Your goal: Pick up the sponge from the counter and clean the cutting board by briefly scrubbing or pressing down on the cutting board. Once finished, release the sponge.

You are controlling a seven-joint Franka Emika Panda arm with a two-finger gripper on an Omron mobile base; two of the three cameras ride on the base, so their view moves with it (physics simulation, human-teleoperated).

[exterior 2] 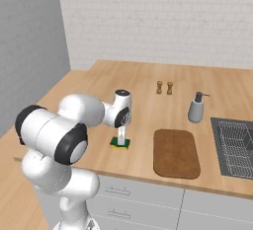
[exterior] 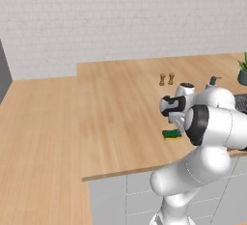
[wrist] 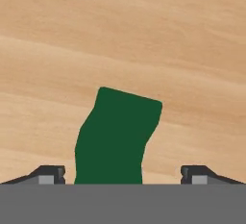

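Sponge (exterior 2: 120, 143) lies flat on the tan wooden bench (exterior: 111, 122), near the front edge and just left of the cutting board (exterior 2: 176, 153), apart from it. Directly above it hangs the white arm's hand, its fingers (wrist: 124, 174) spread wide, one tip on either side of the dark green top with bench showing between each tip and the sponge, so nothing is gripped. In the hand view the green face looks slightly bent and skewed. The reddish-brown cutting board sits flat near the bench's front edge. To its right lies a dark sink with a wire rack (exterior 2: 236, 146). Farther back stands a grey soap dispenser (exterior 2: 196, 108), and beyond that two small brown shakers (exterior 2: 164, 88) side by side.
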